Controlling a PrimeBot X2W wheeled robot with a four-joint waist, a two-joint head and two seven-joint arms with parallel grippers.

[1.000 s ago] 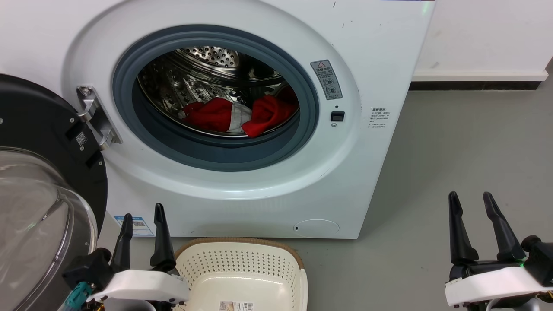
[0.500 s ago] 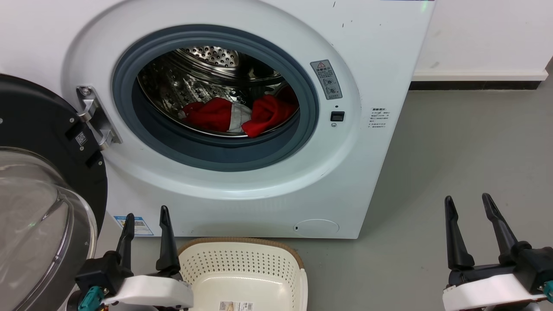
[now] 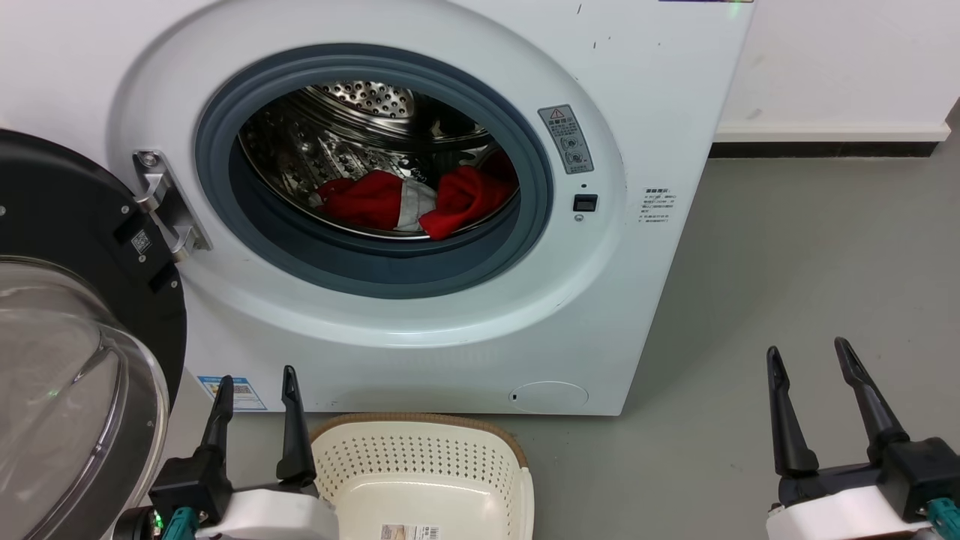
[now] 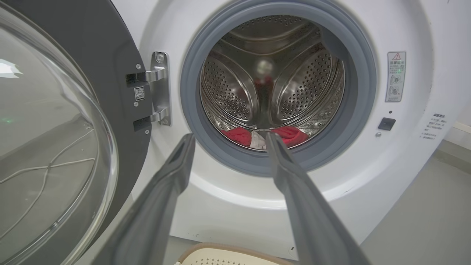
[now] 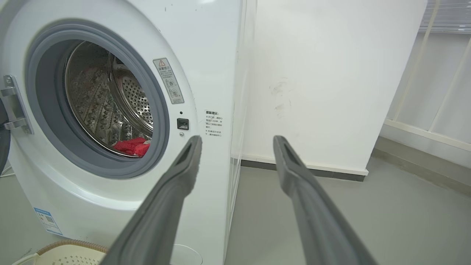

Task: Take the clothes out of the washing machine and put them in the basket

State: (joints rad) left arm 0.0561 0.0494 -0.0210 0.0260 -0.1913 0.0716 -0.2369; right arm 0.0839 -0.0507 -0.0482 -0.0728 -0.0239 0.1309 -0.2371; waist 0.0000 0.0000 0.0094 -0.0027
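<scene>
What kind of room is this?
Probably a laundry room, or a plain room set up as one. There is a big white washing machine with red clothes in its drum, and a cream basket on the grey floor before it.

Shiny perforated steel drum (image 3: 352, 142), red cloth (image 3: 375, 199)

The washing machine (image 3: 660, 112) stands on the floor (image 3: 787, 262) directly ahead of me, wall (image 3: 825, 67) behind it. Its door (image 3: 67, 337) hangs open on the left side. The clothes (image 3: 375, 199) lie in the drum (image 3: 337, 142), at its bottom near the front. The basket (image 3: 420, 457) sits on the floor before the machine, between my left gripper (image 3: 256, 375) and right gripper (image 3: 805, 345), just beside the left.
</scene>
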